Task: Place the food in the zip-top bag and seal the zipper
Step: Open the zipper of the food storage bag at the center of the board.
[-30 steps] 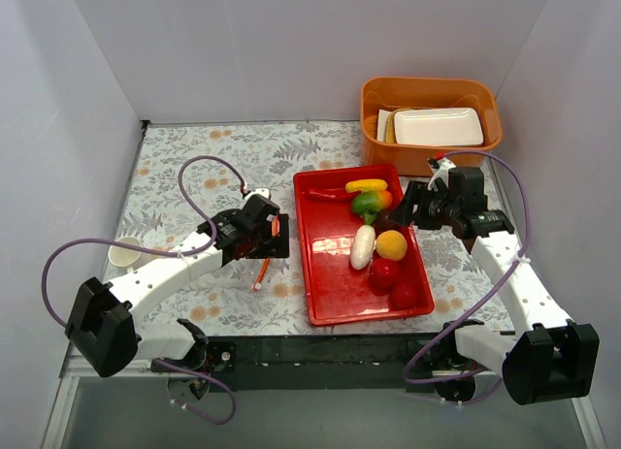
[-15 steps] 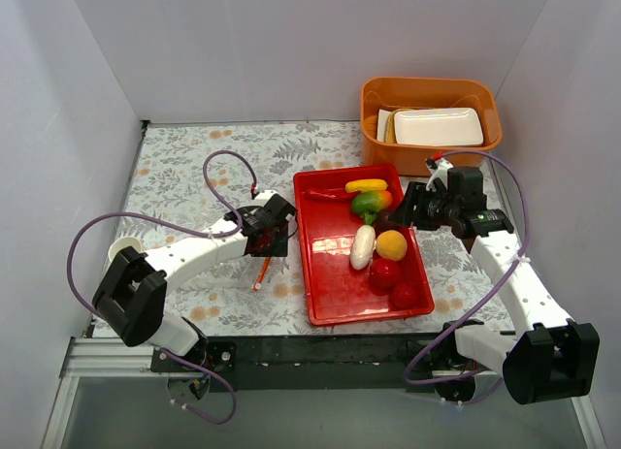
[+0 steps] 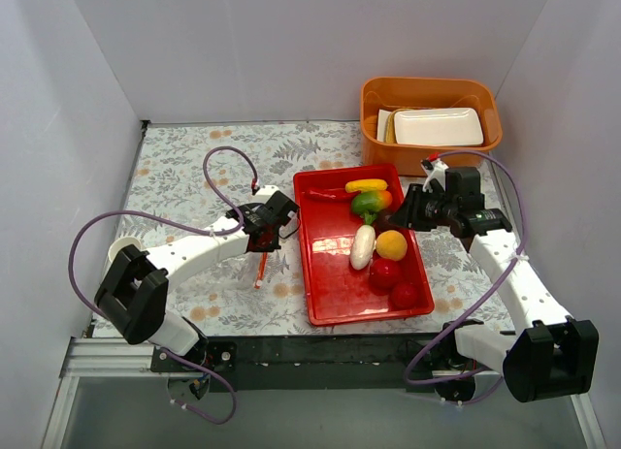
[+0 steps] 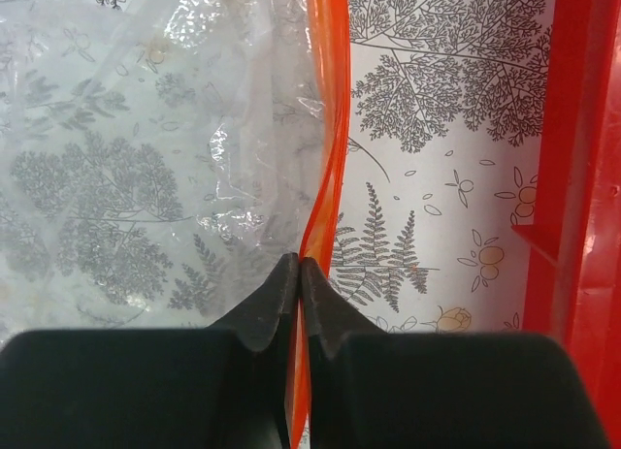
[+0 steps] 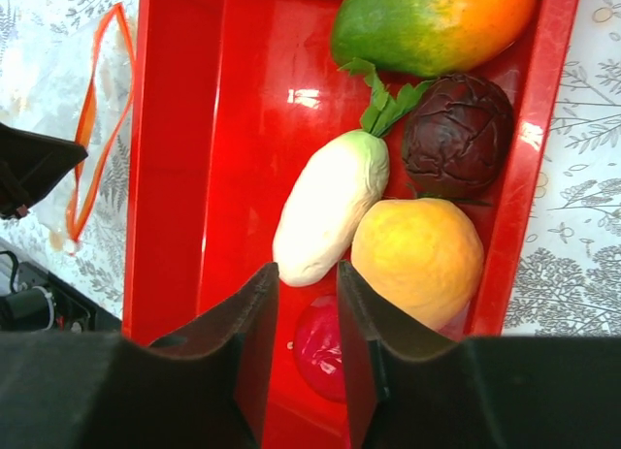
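The clear zip-top bag lies flat on the patterned cloth left of the red tray. Its orange-red zipper runs between my left fingertips. My left gripper is shut on that strip, also seen from above. The food is in the tray: a white oblong, a yellow fruit, a dark purple piece, a green-orange fruit and a red fruit. My right gripper hovers over the white oblong's end, jaws narrowly open with nothing between them.
An orange tub holding a white foam tray stands at the back right. A small pale bowl sits at the left edge by the left arm. White walls close in three sides.
My left gripper has closed onto the bag's orange-red strip, and the left arm's elbow has swung right. The right jaws have narrowed above the tray.
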`<state>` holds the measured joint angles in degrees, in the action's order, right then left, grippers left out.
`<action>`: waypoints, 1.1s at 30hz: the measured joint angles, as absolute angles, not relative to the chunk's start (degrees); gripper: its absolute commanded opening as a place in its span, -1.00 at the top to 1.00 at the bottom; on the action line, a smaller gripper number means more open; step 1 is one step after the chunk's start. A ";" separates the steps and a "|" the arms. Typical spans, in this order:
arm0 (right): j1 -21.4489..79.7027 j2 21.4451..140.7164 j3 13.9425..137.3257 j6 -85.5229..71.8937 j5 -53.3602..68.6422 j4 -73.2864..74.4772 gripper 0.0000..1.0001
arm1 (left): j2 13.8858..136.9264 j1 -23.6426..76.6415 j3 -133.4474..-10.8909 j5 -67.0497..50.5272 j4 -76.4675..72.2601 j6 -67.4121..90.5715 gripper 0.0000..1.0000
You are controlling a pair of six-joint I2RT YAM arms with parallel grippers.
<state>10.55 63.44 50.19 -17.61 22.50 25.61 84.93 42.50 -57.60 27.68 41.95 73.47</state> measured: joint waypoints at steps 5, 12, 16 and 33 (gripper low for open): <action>11.55 63.46 50.22 -18.04 24.21 25.50 0.37 | 84.93 42.50 -57.71 28.08 42.04 73.45 1.00; 16.93 64.62 50.48 -21.37 27.35 22.24 0.27 | 82.17 42.50 -60.55 27.29 42.35 73.36 1.00; 22.06 67.68 50.59 -25.71 29.39 16.82 0.24 | 76.79 42.52 -61.58 26.13 41.60 73.49 1.00; 42.19 94.30 62.89 -41.01 33.52 -4.67 -0.13 | 65.04 42.52 -56.97 24.56 38.98 75.50 1.00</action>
